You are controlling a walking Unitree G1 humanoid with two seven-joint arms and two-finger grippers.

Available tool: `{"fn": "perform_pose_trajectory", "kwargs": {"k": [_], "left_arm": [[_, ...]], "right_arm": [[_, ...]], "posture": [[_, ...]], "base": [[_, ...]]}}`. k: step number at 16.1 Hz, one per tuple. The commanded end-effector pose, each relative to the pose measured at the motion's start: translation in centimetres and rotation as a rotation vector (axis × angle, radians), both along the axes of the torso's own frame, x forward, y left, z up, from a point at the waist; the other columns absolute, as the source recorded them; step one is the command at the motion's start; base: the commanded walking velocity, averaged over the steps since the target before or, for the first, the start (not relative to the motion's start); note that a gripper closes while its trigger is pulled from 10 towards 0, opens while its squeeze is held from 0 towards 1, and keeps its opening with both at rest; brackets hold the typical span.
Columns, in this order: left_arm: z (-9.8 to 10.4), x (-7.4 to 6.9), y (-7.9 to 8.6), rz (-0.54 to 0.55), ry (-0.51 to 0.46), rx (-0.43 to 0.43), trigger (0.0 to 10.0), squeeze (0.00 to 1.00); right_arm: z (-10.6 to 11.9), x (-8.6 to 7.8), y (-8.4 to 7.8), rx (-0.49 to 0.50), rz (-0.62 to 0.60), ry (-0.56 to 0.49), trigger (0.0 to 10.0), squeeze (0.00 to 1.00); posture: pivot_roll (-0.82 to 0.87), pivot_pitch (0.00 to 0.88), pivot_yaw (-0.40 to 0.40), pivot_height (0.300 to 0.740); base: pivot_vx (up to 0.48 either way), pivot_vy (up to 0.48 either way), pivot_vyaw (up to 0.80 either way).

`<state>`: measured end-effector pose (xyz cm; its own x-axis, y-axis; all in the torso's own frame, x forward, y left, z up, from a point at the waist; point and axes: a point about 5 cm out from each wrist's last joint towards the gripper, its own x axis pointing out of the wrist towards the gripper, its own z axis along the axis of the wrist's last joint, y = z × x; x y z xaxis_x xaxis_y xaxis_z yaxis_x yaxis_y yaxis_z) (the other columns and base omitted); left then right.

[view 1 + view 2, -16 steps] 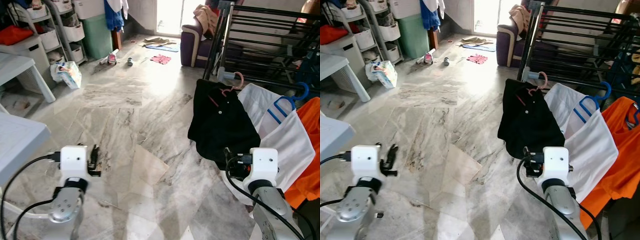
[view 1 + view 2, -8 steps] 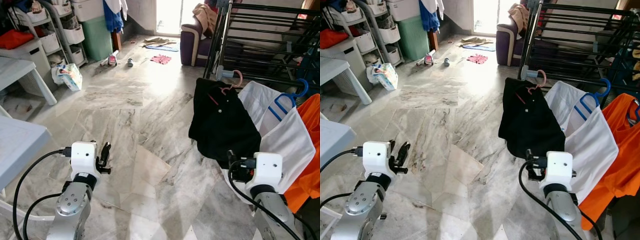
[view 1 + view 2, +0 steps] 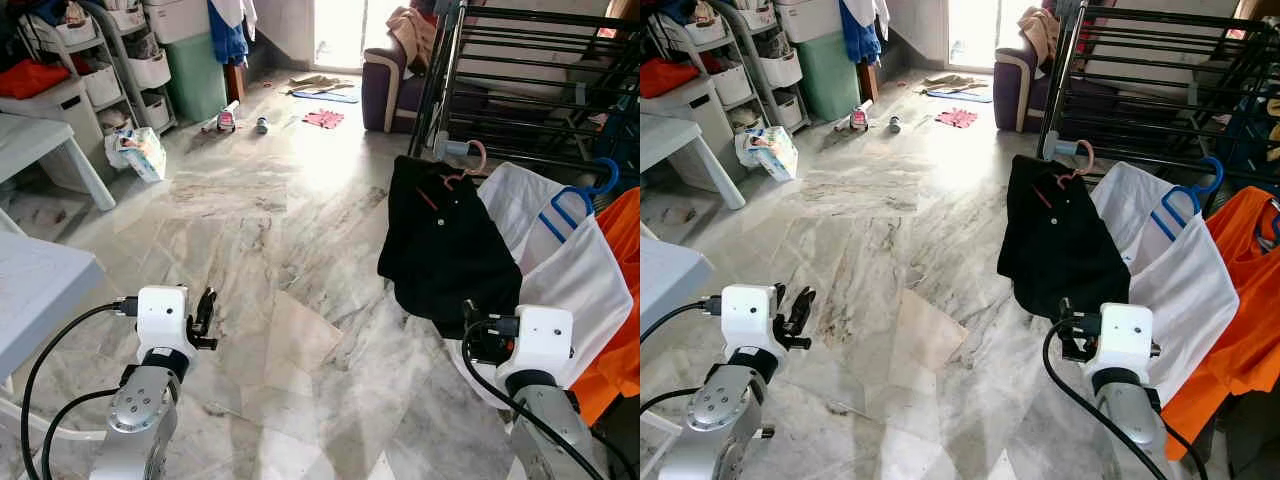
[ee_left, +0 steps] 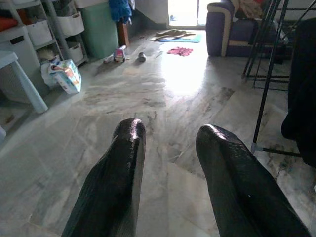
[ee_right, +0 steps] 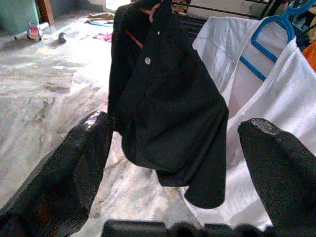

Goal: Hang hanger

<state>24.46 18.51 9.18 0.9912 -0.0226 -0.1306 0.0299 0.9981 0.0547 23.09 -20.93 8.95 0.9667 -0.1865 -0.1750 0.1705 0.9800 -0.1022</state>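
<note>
A black shirt (image 3: 440, 240) hangs on a pink hanger (image 3: 468, 168), hooked low on the black drying rack (image 3: 520, 70) at the right. Beside it a white shirt (image 3: 575, 285) hangs on a blue hanger (image 3: 572, 205), then an orange shirt (image 3: 625, 300). My right gripper (image 3: 1072, 332) is low in front of the black shirt's hem, apart from it. In the right wrist view this gripper (image 5: 177, 123) is open wide, with the black shirt (image 5: 163, 98) framed between its fingers. My left gripper (image 3: 203, 318) hovers open over bare marble floor, holding nothing.
A white table edge (image 3: 40, 280) lies at my near left and another white table (image 3: 40, 135) behind it. Shelves with bins (image 3: 130, 60) and a green bin (image 3: 195, 70) line the far left. A purple sofa (image 3: 385, 85), a bag (image 3: 135, 150) and floor clutter (image 3: 322, 118) sit farther off.
The left arm has come up and inward from the lower left, then settled slightly back. The right arm has shifted slightly right. The camera has hardly moved; the shirts hang as before.
</note>
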Motion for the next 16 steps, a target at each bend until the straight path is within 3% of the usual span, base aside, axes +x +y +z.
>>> {"fn": "perform_pose_trajectory", "kwargs": {"k": [1,2,5,7,8,9,10,11,12,13,16], "left_arm": [[0.06,-0.01,0.28,0.017,0.007,0.016,10.0,0.00],[-0.01,-0.01,0.31,0.025,0.012,0.013,10.0,0.00],[-0.10,0.00,0.26,0.028,0.016,0.002,10.0,0.00],[-0.16,0.00,0.15,0.026,0.018,0.003,10.0,0.00],[-0.18,0.03,0.12,0.024,0.019,0.002,10.0,0.00],[-0.22,0.09,0.07,0.021,0.021,0.001,10.0,0.00],[-0.25,0.10,0.05,0.019,0.023,-0.001,10.0,0.00],[-0.25,0.09,0.03,0.018,0.023,-0.003,10.0,0.00],[-0.31,0.07,0.01,0.018,0.027,-0.005,10.0,0.00],[-0.42,0.02,-0.02,0.019,0.033,-0.008,10.0,0.00],[-0.54,0.02,-0.16,0.009,0.039,-0.015,10.0,0.00]], "right_arm": [[0.01,0.25,0.13,-0.009,0.005,0.005,10.0,0.00],[0.42,0.41,0.43,0.031,0.023,-0.036,0.0,0.00],[0.77,0.48,0.46,0.024,0.010,-0.052,0.0,0.00],[0.65,0.53,0.25,0.012,-0.002,-0.045,2.7,0.00],[0.62,0.53,0.19,0.013,-0.006,-0.046,0.0,0.00],[0.58,0.54,0.21,0.027,-0.003,-0.046,3.1,0.00],[0.43,0.52,0.29,0.034,0.007,-0.031,10.0,0.00],[0.38,0.48,0.28,0.025,0.009,-0.021,10.0,0.00],[0.42,0.36,0.18,0.024,0.000,-0.027,10.0,0.93],[0.41,0.21,0.09,0.029,-0.006,-0.030,10.0,1.00],[0.23,-0.04,-0.24,0.019,-0.030,-0.018,10.0,1.00]], "posture": [[-0.02,0.000,-0.002,0.740],[-0.02,0.000,-0.006,0.740],[-0.02,0.000,-0.011,0.740],[-0.02,0.000,-0.011,0.740],[-0.02,0.000,-0.007,0.740],[-0.02,0.000,-0.007,0.740],[-0.02,0.000,-0.007,0.740],[-0.03,0.000,-0.007,0.740],[-0.03,0.000,-0.007,0.740],[-0.03,0.000,-0.006,0.740],[-0.04,0.000,-0.002,0.740]], "base": [[0.000,0.000,0.00],[0.000,0.000,0.00],[0.000,0.000,0.00],[0.000,0.000,0.00],[0.000,0.000,0.00],[0.000,0.000,0.00],[0.000,0.000,0.00],[0.000,0.000,0.00],[0.000,0.000,0.00],[0.000,0.000,0.00],[0.000,0.000,0.00]]}}
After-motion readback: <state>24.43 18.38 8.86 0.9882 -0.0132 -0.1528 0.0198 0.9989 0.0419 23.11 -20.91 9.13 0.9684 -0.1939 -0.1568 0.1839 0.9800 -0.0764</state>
